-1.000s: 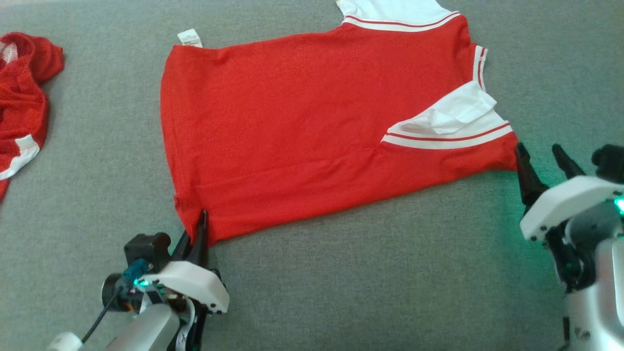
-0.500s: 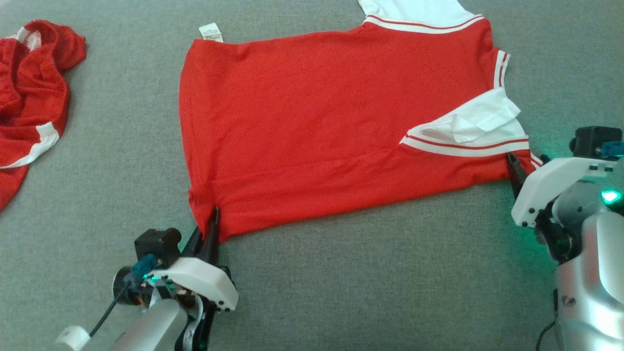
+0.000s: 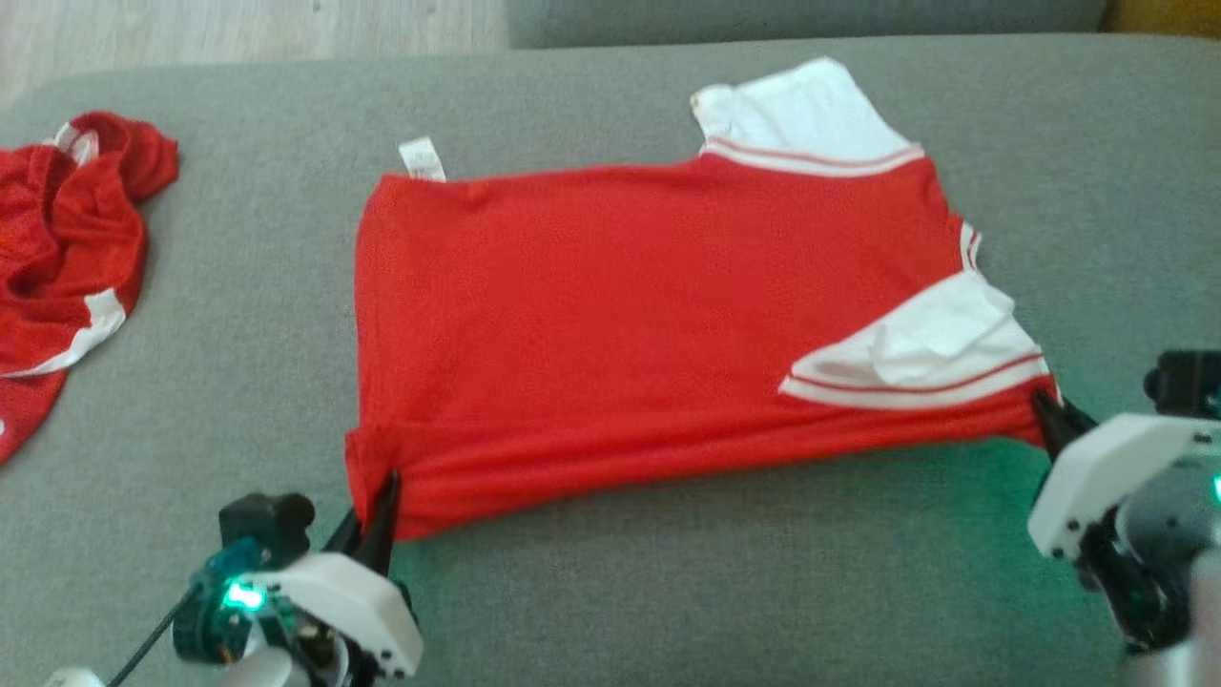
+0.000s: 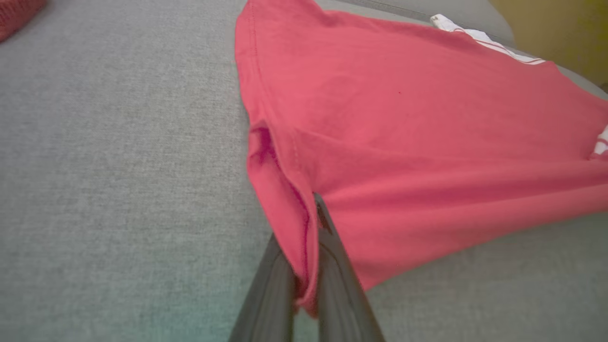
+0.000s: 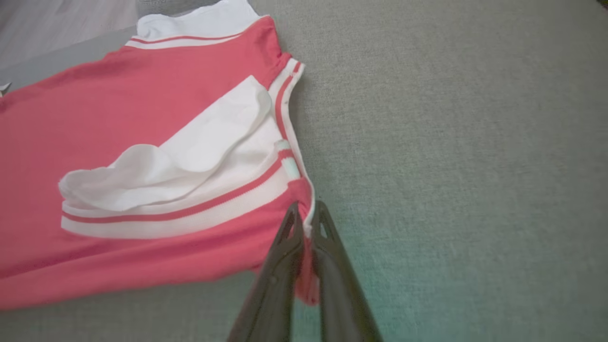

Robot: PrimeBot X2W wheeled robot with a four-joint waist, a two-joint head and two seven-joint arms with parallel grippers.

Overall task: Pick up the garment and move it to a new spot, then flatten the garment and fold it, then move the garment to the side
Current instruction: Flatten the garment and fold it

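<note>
Right gripper [image 5: 307, 209] now pinches the garment [image 3: 620, 315] too, like the left gripper [image 3: 382, 496], long near edge strung between them.

A: Where does the garment [image 3: 620, 324] lie, seen from the left pincer [image 3: 384, 491]?
B: On the cushion [image 3: 668, 592], ahead of this pincer and to its right. Its near corner sits between the pincer's fingers.
A: And from the right pincer [image 3: 1051, 418]?
B: Ahead and to its left. The opposite near corner is between its fingers. One sleeve [image 3: 930, 343] lies folded on the garment, just ahead of it.
A: What is farther?
B: The other sleeve [image 3: 801, 114] is at the far edge. A label [image 3: 422, 158] lies straight ahead of the left pincer, beyond the garment. A second garment [image 3: 57, 239] lies well to its left, apart from the first.
</note>
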